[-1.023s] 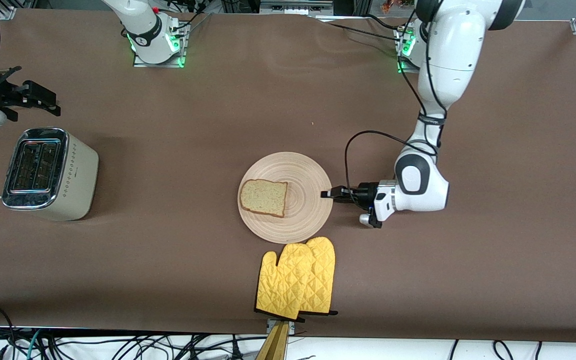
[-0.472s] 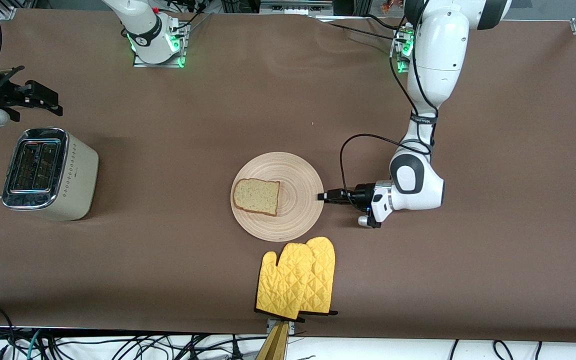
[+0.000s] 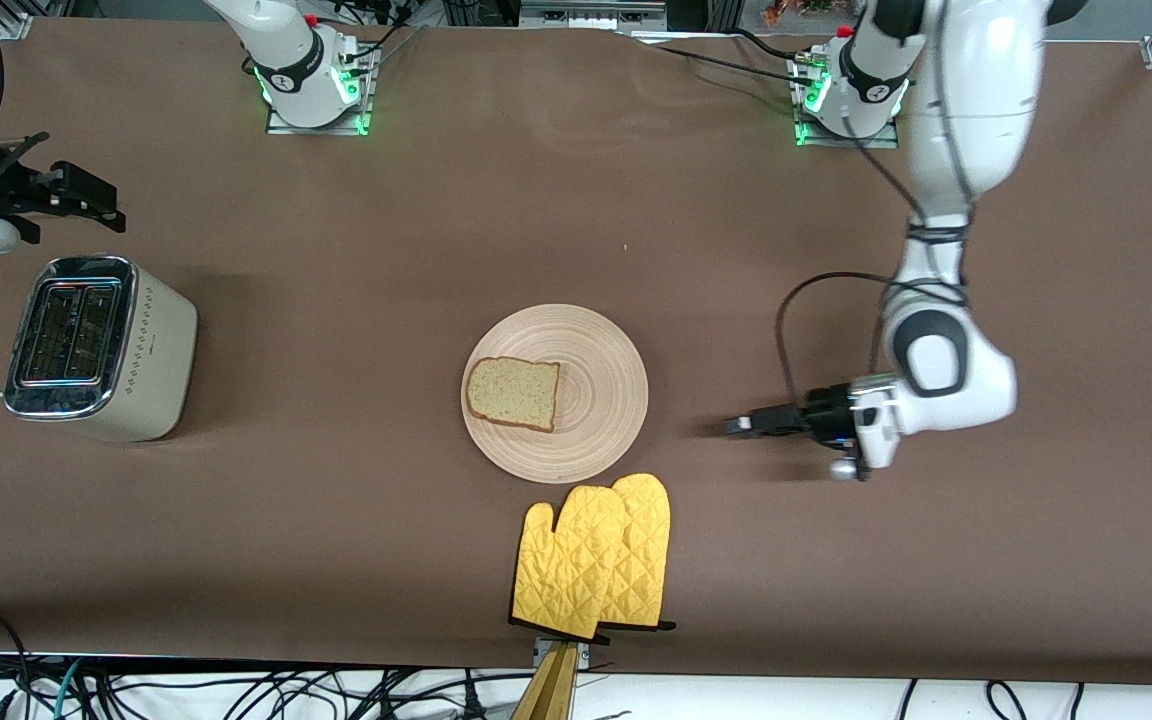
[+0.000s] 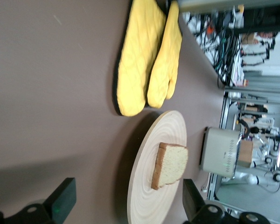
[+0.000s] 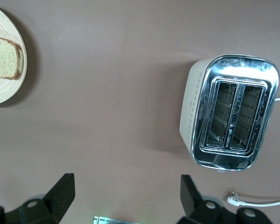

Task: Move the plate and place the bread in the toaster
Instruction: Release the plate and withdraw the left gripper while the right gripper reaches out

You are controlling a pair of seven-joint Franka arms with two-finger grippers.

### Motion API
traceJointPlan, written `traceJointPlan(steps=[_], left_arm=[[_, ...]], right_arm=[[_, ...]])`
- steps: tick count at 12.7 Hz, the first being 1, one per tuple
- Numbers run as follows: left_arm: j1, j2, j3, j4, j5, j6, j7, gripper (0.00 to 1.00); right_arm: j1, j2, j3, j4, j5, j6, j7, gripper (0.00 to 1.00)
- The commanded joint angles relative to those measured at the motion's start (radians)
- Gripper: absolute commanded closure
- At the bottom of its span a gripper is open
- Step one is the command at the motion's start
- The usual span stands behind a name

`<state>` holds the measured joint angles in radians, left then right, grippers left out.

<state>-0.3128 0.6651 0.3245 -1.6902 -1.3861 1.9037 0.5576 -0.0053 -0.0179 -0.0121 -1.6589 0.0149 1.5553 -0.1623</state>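
round beige wooden plate (image 3: 554, 393) carries square brown bread (image 3: 513, 392) mid-tabletop for pickup; left tool (image 3: 742, 426) beside it and right tool (image 5: 126, 193) above the cream toaster (image 3: 101, 347) both gape empty.

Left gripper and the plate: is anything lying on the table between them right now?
Nothing. In the front view only bare brown table lies between the open left gripper and the plate; the yellow oven mitts sit nearer the camera.
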Motion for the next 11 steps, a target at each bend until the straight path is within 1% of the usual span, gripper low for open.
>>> traceJointPlan(steps=[1, 2, 3, 4, 5, 6, 7, 8, 10, 11], left_arm=[[0.235, -0.214, -0.178, -0.075, 0.329, 0.053, -0.149, 0.00], [0.326, -0.252, -0.249, -0.075, 0.449, 0.066, -0.168, 0.00], [0.374, -0.284, -0.274, -0.074, 0.520, 0.066, -0.177, 0.00], [0.386, -0.312, -0.274, -0.078, 0.553, 0.066, -0.179, 0.00], [0.403, -0.337, -0.272, -0.085, 0.582, 0.066, -0.179, 0.00], [0.417, -0.385, -0.272, -0.095, 0.666, 0.067, -0.182, 0.00], [0.419, -0.425, -0.272, -0.088, 0.782, 0.067, -0.182, 0.00], [0.419, -0.462, -0.274, -0.082, 0.934, 0.067, -0.183, 0.00], [0.408, -0.539, -0.277, -0.082, 1.216, 0.078, -0.188, 0.00], [0.405, -0.576, -0.278, -0.082, 1.325, 0.078, -0.186, 0.00]], right_arm=[[-0.001, 0.015, 0.006, 0.031, -0.004, -0.015, 0.009, 0.00], [0.001, 0.016, 0.009, 0.028, -0.006, -0.018, 0.010, 0.00], [0.002, 0.033, 0.011, 0.027, 0.000, -0.024, 0.010, 0.00], [0.007, 0.048, 0.018, 0.022, 0.008, -0.041, 0.009, 0.00], [0.030, 0.074, 0.041, 0.022, 0.016, -0.062, 0.013, 0.00], [0.056, 0.085, 0.058, 0.021, 0.048, -0.051, 0.054, 0.00], [0.085, 0.131, 0.061, 0.022, 0.077, -0.012, 0.178, 0.00], [0.126, 0.159, 0.063, 0.021, 0.086, 0.015, 0.285, 0.00], [0.229, 0.208, 0.063, 0.010, 0.092, 0.109, 0.415, 0.00], [0.267, 0.242, 0.063, 0.004, 0.092, 0.165, 0.467, 0.00]])
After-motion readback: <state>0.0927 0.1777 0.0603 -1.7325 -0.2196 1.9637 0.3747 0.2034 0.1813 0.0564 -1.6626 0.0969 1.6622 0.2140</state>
